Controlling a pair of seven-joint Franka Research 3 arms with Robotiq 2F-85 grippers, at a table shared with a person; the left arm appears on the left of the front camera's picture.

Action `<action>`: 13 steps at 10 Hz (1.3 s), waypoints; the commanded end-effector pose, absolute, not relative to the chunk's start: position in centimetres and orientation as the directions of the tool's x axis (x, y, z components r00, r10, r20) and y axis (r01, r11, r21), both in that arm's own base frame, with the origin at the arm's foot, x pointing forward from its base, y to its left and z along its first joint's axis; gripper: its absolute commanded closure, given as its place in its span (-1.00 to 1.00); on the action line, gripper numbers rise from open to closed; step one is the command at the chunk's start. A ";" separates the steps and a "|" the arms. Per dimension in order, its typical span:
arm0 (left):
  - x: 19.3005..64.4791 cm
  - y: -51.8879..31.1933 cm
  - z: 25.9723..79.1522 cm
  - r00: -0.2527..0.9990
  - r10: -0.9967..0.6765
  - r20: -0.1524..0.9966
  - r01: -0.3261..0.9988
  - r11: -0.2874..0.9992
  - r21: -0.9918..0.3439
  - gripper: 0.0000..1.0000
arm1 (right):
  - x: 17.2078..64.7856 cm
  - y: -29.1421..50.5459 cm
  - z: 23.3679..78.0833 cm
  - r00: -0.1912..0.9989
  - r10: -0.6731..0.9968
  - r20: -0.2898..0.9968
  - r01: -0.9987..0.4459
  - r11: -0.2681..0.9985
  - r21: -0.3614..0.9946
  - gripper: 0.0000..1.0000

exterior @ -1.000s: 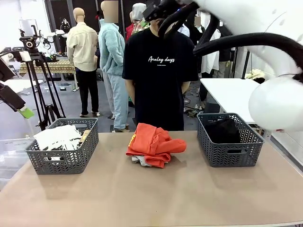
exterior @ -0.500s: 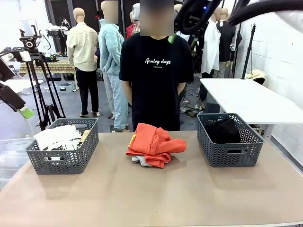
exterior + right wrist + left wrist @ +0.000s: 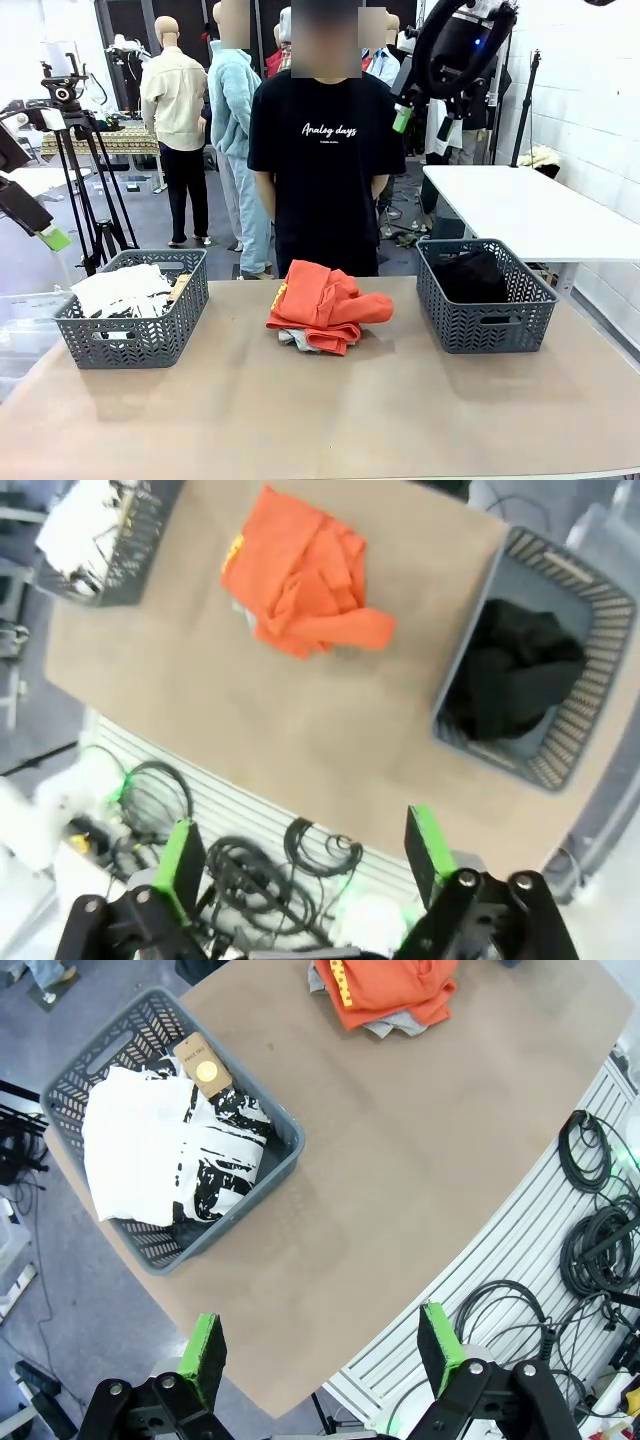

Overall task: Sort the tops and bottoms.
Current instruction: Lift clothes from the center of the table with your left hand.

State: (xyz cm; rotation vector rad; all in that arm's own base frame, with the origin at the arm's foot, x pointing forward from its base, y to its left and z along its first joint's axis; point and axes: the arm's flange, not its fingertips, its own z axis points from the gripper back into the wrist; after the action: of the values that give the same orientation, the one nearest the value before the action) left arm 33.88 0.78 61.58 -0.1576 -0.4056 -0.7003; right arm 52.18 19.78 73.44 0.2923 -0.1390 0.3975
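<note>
Tops heaped at middle of desk (image 3: 320, 420), orange top (image 3: 330, 298) over light grey top (image 3: 292, 338), white printed T-shirt (image 3: 118, 290) in left basket (image 3: 130, 342), black bottoms (image 3: 470, 275) in right basket (image 3: 490, 325), left fingers (image 3: 207, 1355) and right fingers (image 3: 182, 865) spread wide, grasping nothing, raised well above desk.

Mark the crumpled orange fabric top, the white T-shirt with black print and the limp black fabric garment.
Crumpled orange fabric top (image 3: 325, 300), front view, middle of heap.
White T-shirt with black print (image 3: 135, 1150), left wrist view, plain white part.
Limp black fabric garment (image 3: 510, 680), right wrist view, centre of bundle.
</note>
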 end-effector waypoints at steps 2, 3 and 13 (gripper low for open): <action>33.7 0.8 61.6 0.695 -0.594 0.405 0.651 0.759 -0.005 -1.00 | 51.9 20.9 71.3 0.874 0.479 0.079 -0.485 0.861 0.152 -1.00; 33.7 0.8 61.6 0.695 -0.594 0.405 0.651 0.759 -0.005 -1.00 | 51.7 19.1 68.5 0.812 0.584 -0.025 -0.571 0.801 0.182 -1.00; 33.8 -1.2 61.1 0.668 -0.615 0.419 0.682 0.731 -0.016 -1.00 | 41.9 8.4 68.9 0.762 0.568 0.311 -0.637 0.743 0.203 -1.00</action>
State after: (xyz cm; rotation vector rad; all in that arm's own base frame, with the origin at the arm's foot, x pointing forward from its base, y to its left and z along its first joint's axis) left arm 33.89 0.19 61.51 -0.1612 -0.4034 -0.7166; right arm 42.24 9.52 68.55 0.3076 -0.2451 0.6868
